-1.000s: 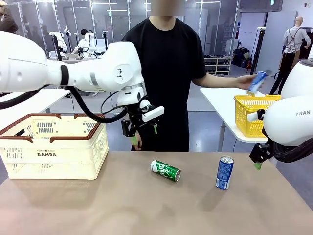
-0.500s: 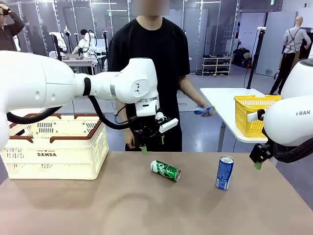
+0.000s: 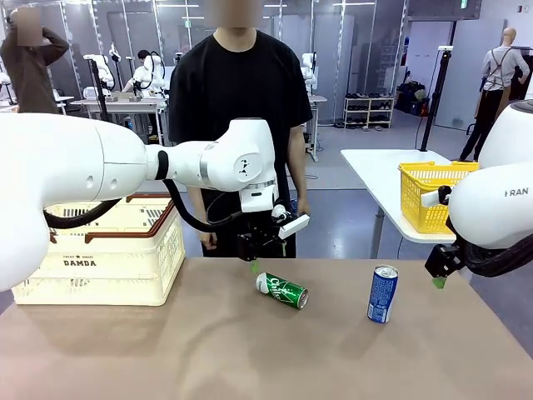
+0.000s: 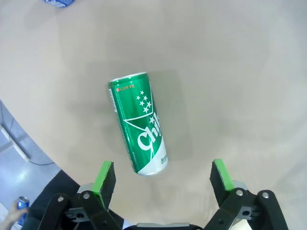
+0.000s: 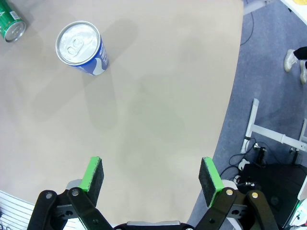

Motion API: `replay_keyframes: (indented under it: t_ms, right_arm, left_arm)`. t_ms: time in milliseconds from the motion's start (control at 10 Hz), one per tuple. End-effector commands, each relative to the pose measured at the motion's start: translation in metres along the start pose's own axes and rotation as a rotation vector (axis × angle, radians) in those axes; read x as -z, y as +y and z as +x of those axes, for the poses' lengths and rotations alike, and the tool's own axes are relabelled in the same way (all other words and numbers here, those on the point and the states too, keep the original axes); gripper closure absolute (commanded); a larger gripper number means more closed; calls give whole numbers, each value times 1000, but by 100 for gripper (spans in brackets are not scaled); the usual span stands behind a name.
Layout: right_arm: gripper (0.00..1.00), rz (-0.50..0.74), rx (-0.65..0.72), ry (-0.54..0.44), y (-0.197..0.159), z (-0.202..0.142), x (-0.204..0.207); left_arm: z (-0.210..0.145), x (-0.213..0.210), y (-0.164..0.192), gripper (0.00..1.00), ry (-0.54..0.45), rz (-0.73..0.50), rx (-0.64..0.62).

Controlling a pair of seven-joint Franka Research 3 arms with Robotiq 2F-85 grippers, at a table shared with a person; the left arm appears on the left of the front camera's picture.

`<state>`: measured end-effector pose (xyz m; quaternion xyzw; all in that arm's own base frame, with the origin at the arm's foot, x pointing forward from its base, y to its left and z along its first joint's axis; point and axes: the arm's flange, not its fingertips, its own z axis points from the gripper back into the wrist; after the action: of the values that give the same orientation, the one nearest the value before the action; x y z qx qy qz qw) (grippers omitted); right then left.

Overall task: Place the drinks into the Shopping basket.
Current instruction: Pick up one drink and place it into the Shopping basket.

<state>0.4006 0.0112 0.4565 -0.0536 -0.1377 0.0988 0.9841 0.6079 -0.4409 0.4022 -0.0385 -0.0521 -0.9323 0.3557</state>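
My left gripper is spread wide and holds nothing. It hangs just over the green can near the middle of the desk, not touching it. In the left wrist view the gripper has both green pads apart. The green can lies on its side ahead of them, its white end nearest the gripper and closer to the picture-left pad. The silver top end points away. White lettering runs along the can's side, with "LOTTE" near the top.

My right gripper is also spread and empty. It hangs at the right edge of the desk, beside the blue can but apart from it. In the right wrist view the gripper looks down on bare desk. The blue can stands upright at upper left with its silver top showing, well apart from the pads. The green can's end is in that view's corner.

The Shopping basket sits on the left end of the desk, "DAMDA" facing me, well apart from both cans. I can't see inside it.

The person stands at the far side, behind my left arm. In the left wrist view, at bottom left, their hand holds a small blue can.

A yellow basket sits on a white side table at far right.
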Motion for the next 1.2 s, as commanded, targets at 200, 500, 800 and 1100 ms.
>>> replay_keyframes:
  t_ms: [200,500,800,1100]
  right_arm:
    - [0,0,-11,2,-2,0,0]
    - [0,0,-11,2,-2,0,0]
    - [0,0,-11,2,-2,0,0]
    - [0,0,-11,2,-2,0,0]
  left_arm:
    - [-1,1,-1,0,2,-4,-21]
    - [-3,12,14,0,5,-11,0]
    - [2,32,30,0,26,-30,-64]
    - [7,57,47,0,32,-60,-114]
